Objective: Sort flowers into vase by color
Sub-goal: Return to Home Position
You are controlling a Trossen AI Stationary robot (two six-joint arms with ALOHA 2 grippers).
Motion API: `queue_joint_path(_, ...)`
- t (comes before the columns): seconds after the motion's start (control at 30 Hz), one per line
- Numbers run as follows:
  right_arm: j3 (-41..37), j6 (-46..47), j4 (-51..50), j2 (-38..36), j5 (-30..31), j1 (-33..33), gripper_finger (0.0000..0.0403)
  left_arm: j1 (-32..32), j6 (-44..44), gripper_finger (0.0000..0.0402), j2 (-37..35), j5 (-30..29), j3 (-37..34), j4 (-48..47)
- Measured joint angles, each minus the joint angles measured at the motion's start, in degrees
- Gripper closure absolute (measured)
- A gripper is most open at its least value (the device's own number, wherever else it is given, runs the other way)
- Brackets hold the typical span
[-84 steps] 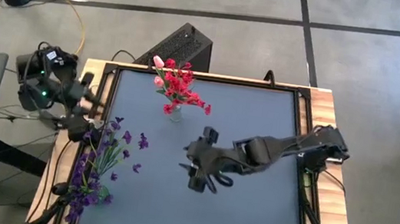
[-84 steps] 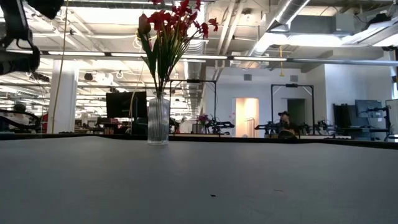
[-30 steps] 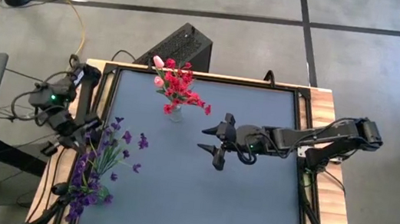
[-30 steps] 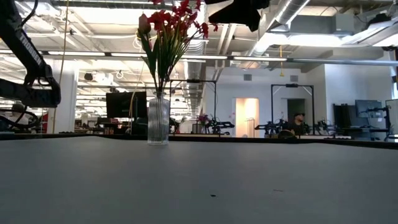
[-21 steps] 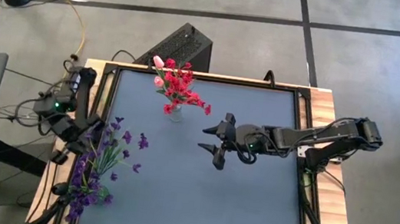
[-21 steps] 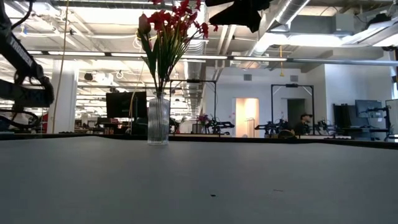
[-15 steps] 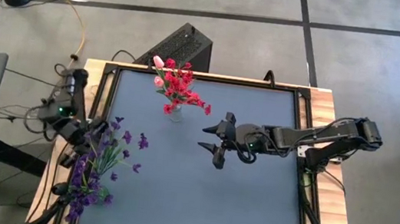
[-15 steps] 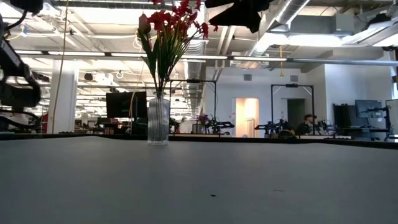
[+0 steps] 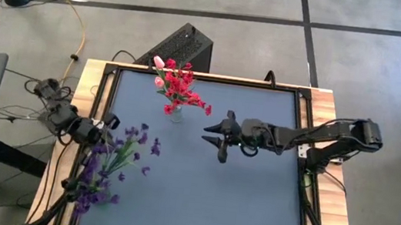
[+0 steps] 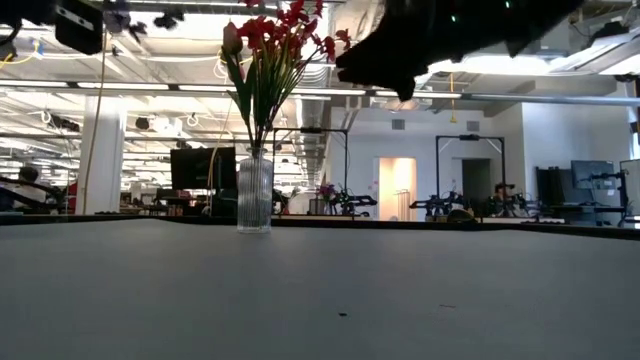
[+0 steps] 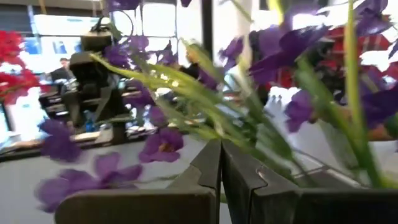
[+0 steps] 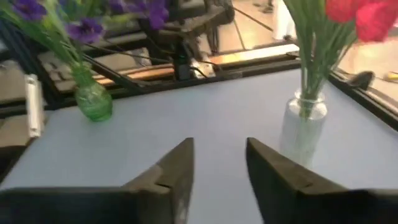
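A bunch of purple flowers (image 9: 121, 156) on green stems reaches over the table's left side; its blooms fill the left wrist view (image 11: 161, 146) and show at the low view's top (image 10: 120, 15). In the right wrist view its stems rise from a green bulbous vase (image 12: 93, 102) at the table's left edge. My left gripper (image 9: 108, 125) is shut among those stems. A clear ribbed vase (image 9: 175, 114) (image 10: 255, 195) holds red sprays (image 9: 180, 86) and a pink tulip (image 9: 159, 62). My right gripper (image 9: 216, 138) (image 12: 217, 146) hovers open, right of the clear vase. My left gripper (image 11: 221, 155) is shut on the purple bunch's green stems (image 11: 205, 127), coming level from the table's left and lying across them. The fingers themselves hide how many stems sit between them. The blooms stand high, leaning toward the table's middle.
A black box (image 9: 182, 48) sits on the floor beyond the far edge, and cables trail off the left side. A wooden rim (image 9: 325, 106) frames the grey table. Open grey surface (image 9: 235, 203) spreads over the near and right parts.
My left gripper has swung from the table's left side toward the near edge and the right, into the purple stems. The purple bunch has shifted toward the table's middle, and its blooms now show at the low view's top. My right gripper has come lower in the low view.
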Motion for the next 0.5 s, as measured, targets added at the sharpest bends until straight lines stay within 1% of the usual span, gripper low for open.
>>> queue_joint_path(0.1,-2.5,0.0,1.9,-0.6,-3.1,-2.4,0.0284,3.3,0.0,0.0401,0.0,1.1,0.0,-1.0)
queue_joint_path(0.27,-7.9,1.0,2.1,-4.9,-3.3,-4.9,0.0378,5.4,0.9,0.0401,-0.1,1.1,0.0,-2.5)
queue_joint_path(0.33,-11.5,1.8,3.2,-7.7,-3.3,-5.1,0.0387,5.6,0.5,0.0401,-0.1,0.5,0.0,-4.5)
queue_joint_path(0.4,-16.2,3.0,7.5,-10.2,-3.3,-5.0,0.0379,5.8,-1.0,0.0401,-0.1,-0.7,0.0,-6.2)
queue_joint_path(0.5,-22.9,4.5,15.9,-12.9,-3.2,-5.0,0.0364,5.8,-2.6,0.0401,-0.1,-0.5,0.0,-6.3)
